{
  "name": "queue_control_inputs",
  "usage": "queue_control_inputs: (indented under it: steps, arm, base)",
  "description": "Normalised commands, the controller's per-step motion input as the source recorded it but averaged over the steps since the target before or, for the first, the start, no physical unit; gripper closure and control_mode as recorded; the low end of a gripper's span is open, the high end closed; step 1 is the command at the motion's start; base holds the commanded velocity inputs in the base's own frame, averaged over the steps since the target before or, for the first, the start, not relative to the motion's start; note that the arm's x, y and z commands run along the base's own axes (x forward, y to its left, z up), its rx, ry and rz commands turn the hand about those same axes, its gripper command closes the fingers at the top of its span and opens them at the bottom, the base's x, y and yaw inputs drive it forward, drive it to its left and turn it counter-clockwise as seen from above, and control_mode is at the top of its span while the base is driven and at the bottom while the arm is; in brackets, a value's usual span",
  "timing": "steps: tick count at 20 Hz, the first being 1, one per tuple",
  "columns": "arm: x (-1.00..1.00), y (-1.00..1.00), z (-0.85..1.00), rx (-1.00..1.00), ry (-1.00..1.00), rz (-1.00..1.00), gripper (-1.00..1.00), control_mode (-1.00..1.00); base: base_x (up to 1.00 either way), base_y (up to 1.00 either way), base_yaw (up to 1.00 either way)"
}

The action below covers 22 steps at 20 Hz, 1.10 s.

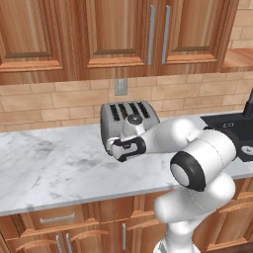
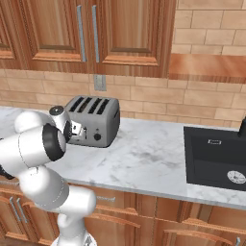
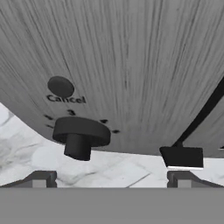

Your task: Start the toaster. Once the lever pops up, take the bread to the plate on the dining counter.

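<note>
Four black slots ran along the top of the toaster [image 1: 127, 120], which stood on the marble bench [image 1: 59, 163] close to the brick wall, under the wooden wall cabinets [image 1: 113, 34] and just below a grey wall socket [image 1: 120, 86]. To the robot's right, a black sink [image 2: 216, 158] was set into the same bench, well apart from the toaster.

At the front face of the toaster, the white arm held the pincer [image 3: 111, 178] very near to the metal. In the hand view its two dark fingertips [image 3: 40, 179] stood wide apart, so the pincer was released and it grasped nothing. One fingertip was under a black round knob [image 3: 80, 136], and the other was just under the black end of a slim lever [image 3: 181, 156]. Whether that fingertip touched the lever, I cannot tell. Above the knob there was a small round button [image 3: 60, 86] with the word "Cancel" under it.

Whether bread sat in the slots, I cannot tell from these views.
</note>
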Motion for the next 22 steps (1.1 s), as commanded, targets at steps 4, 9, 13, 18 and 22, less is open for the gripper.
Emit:
queue_control_inputs:
  steps: [4, 9, 13, 18, 22]
  arm:
    - [0.0, 0.0, 0.15, 0.0, -0.07, 0.0, -1.0, -1.0]
    - [0.0, 0.0, 0.22, 0.0, -0.07, 0.0, -1.0, -1.0]
    - [-0.04, -0.02, 0.28, 0.0, -0.16, 0.0, -1.0, -1.0]
    - [-0.11, 0.0, 0.21, -0.02, -0.34, 0.0, -1.0, -1.0]
    - [-0.01, 0.0, 0.32, 0.0, -0.28, 0.0, -1.0, -1.0]
  base:
    - [0.0, 0.0, 0.0]
    - [0.0, 0.0, 0.0]
    - [0.0, 0.0, 0.0]
    - [0.0, 0.0, 0.0]
    - [0.0, 0.0, 0.0]
